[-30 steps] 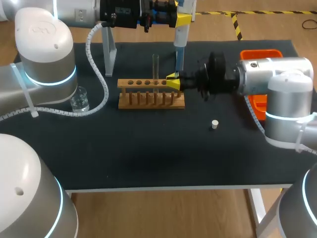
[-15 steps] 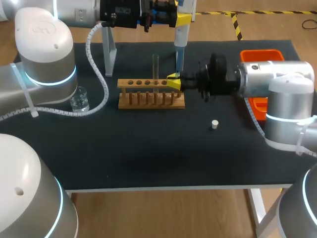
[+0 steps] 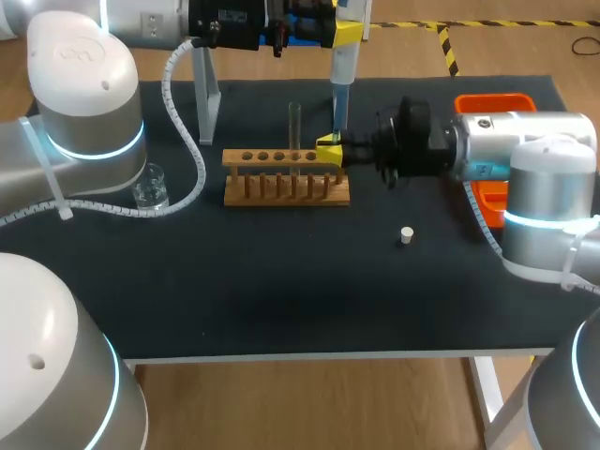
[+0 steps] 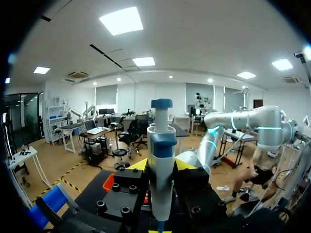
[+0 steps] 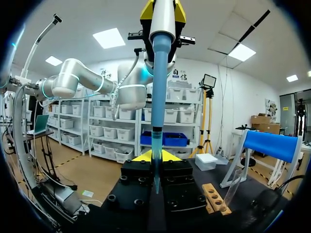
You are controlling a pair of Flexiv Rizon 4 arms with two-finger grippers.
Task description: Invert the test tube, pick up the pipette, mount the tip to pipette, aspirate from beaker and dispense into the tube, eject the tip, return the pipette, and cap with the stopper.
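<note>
The pipette is held upright above the far side of the tabletop, its body clamped between the fingers of the left end effector; in the left wrist view the plunger end is seen rising past the two yellow tips. Below it, the blue tip is gripped from both sides by the right end effector, which lies level just beside the right end of the wooden rack. The mounting step is judged to be in hand; whether the tip is fully seated on the shaft cannot be told. The tip is judged to be light, thin-walled and smooth, so it may slide or bend under a hard squeeze. It is best held on its wider upper part and kept in line with the shaft, and it should be pushed straight along that line. The pipette is stiff and is well taken at mid-body. The glass test tube stands upright in the rack near the right end effector and is fragile, so sideways motion should be avoided. The beaker stands well apart to the left, and the stopper lies alone nearer the front.
</note>
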